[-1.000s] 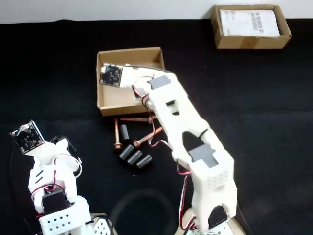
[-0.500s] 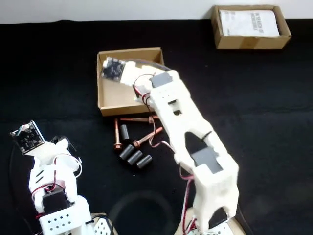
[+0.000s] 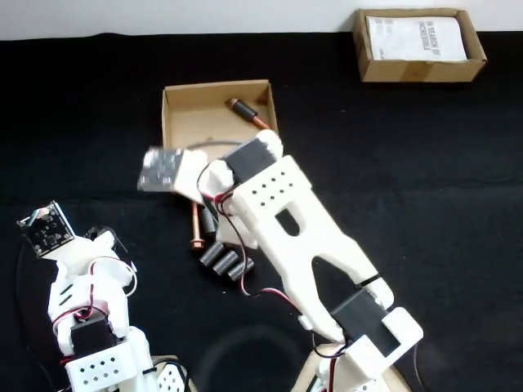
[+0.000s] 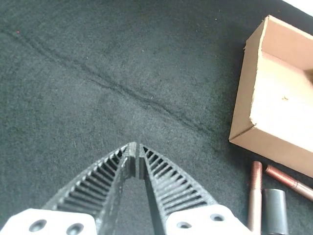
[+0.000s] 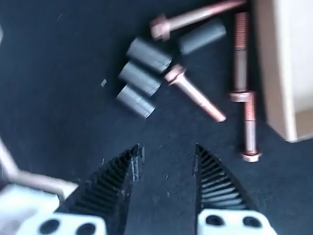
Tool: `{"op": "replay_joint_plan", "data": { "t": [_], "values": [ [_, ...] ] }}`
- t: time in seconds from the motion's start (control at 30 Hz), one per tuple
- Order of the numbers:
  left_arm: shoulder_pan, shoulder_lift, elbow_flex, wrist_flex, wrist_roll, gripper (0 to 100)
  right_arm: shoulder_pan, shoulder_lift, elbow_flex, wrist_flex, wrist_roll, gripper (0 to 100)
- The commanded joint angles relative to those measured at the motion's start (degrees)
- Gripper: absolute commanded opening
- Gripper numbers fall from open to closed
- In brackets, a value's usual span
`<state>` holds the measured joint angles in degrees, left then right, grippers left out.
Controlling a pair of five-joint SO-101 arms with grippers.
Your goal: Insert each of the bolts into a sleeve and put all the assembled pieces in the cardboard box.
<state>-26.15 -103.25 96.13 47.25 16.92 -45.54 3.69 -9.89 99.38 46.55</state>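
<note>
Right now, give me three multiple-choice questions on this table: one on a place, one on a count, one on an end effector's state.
1. Where is the assembled bolt-and-sleeve piece? A) in the cardboard box near the arms B) in the box holding paper C) in the left end effector
2. How many dark sleeves lie loose on the table? A) two B) four C) six
3. The right end effector is: A) shut on a bolt B) shut on a sleeve C) open and empty
Answers: 1 A, the high view shows it lying inside that box. 2 B, the right wrist view shows four. 3 C, its jaws stand apart, nothing between them.
</note>
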Motion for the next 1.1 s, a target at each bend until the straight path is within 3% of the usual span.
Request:
{"op": "replay_joint_plan", "data": {
  "t": [0.0,0.1,0.43,0.87,1.07],
  "values": [
    [-0.4,-0.3,1.0,-1.1,-0.2,4,-0.8,-3.1,5.0,1.4,11.1,14.7],
    [-0.4,-0.3,1.0,-1.1,-0.2,4,-1.7,-3.1,12.1,-2.2,20.2,14.8],
    [-0.4,-0.5,1.0,-1.1,-0.2,4,-2.8,-2.9,31.7,-29.8,21.4,14.8],
    [-0.4,-0.6,1.0,-1.1,-0.1,4,-4.4,0.5,34.6,-31.5,21.0,14.8],
    [-0.4,-0.6,1.0,-1.1,-0.1,4,-6.7,1.5,36.3,-33.4,16.2,14.8]
  ]
}}
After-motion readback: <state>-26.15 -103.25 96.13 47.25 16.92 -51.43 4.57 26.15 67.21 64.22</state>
